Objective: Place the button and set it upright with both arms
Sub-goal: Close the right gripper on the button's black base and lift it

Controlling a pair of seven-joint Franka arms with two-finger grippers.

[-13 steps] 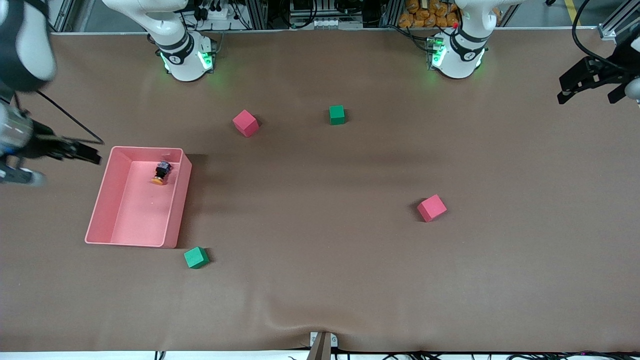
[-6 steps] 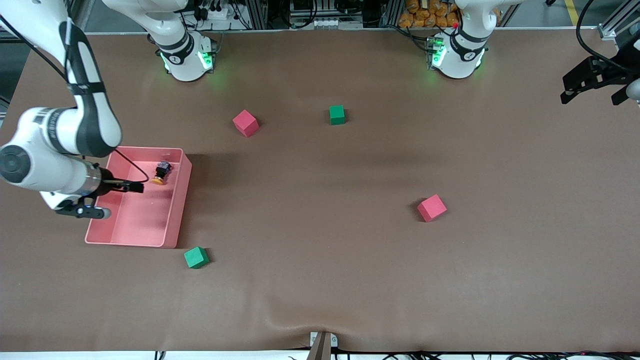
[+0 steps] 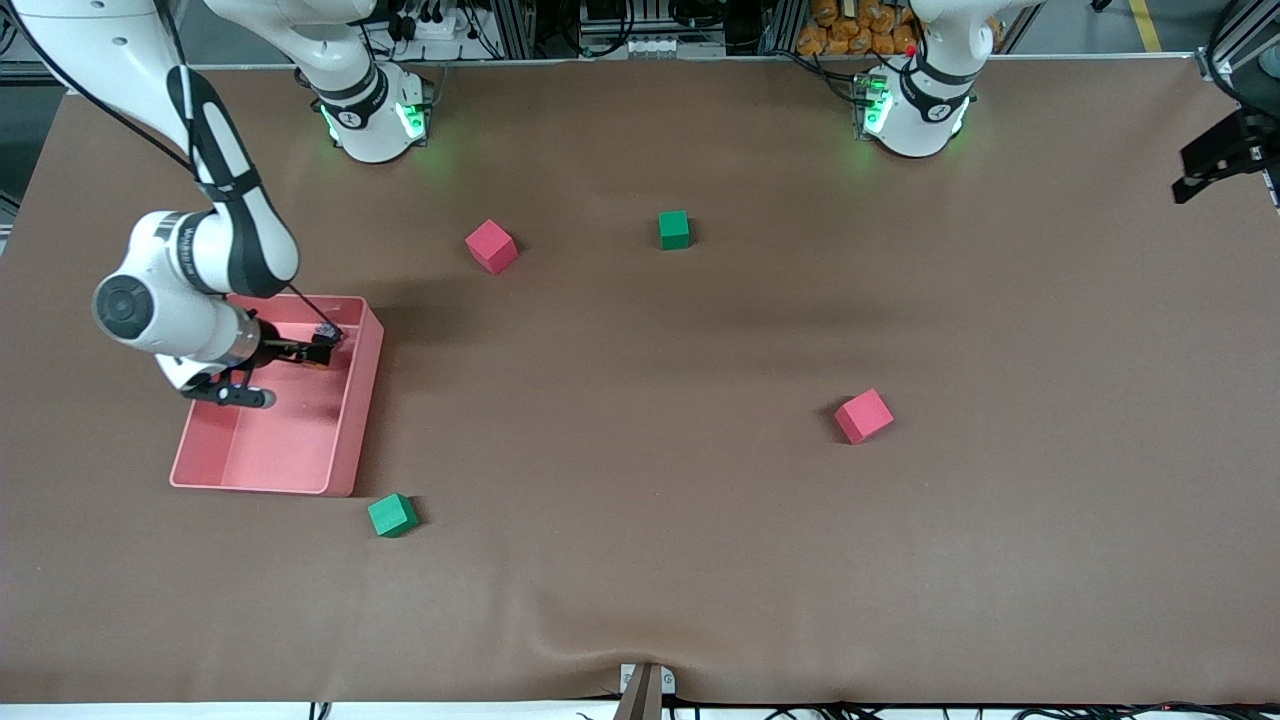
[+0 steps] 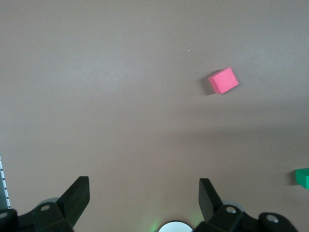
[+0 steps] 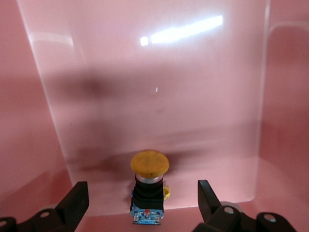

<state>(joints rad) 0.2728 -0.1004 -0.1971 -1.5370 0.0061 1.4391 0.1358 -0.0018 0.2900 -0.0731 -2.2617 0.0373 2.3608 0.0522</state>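
The button (image 3: 327, 333) lies on its side in the pink bin (image 3: 270, 488), close to the bin wall farthest from the front camera. In the right wrist view its orange cap and black body (image 5: 148, 189) lie between the fingers. My right gripper (image 3: 316, 351) is open and coming down, still above the button, not touching it (image 5: 142, 189). My left gripper (image 3: 1215, 160) is open and empty, held high over the left arm's end of the table (image 4: 143, 182).
Two red cubes (image 3: 491, 245) (image 3: 863, 415) and two green cubes (image 3: 674, 229) (image 3: 392, 514) lie on the brown table. The left wrist view shows a red cube (image 4: 223, 80) and a green cube's edge (image 4: 303, 177). The bin walls (image 5: 285, 121) stand close round the right gripper.
My right arm has swung in from the table's end and is lowering its open gripper toward the button. My left gripper has drifted farther toward its end of the table.
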